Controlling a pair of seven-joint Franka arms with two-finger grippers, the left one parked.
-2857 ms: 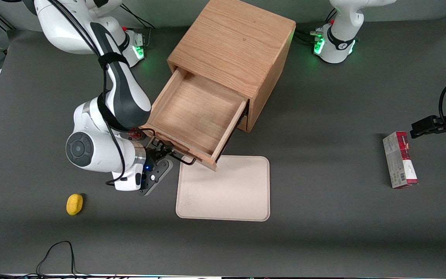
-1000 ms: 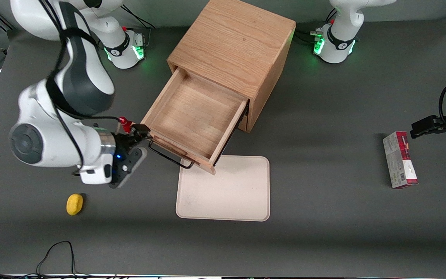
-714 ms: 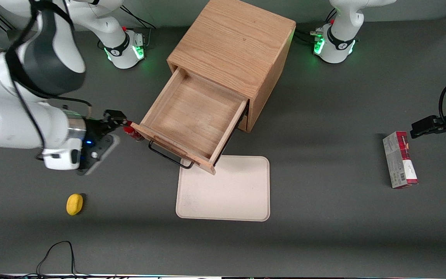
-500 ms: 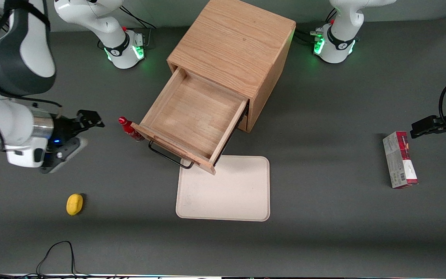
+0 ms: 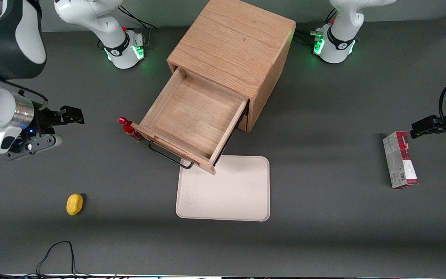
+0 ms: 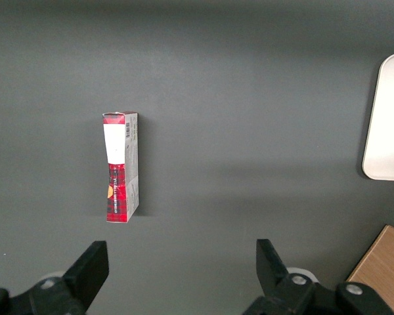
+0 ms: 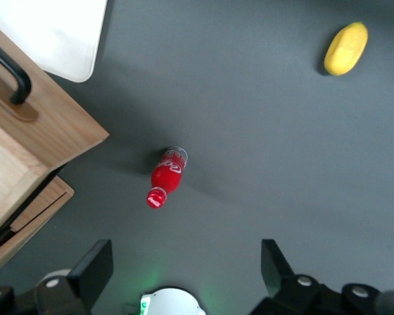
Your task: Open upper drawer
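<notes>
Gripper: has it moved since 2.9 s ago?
Yes. The gripper was at the upper drawer's handle; it has pulled away toward the working arm's end of the table, fingers open, past the red bottle.

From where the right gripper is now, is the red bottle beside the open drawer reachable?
Probably yes. The gripper hangs open over bare table toward the working arm's end, with nothing between it and the red bottle. The bottle stands close against the upper drawer corner, so finger room there is tight.
</notes>
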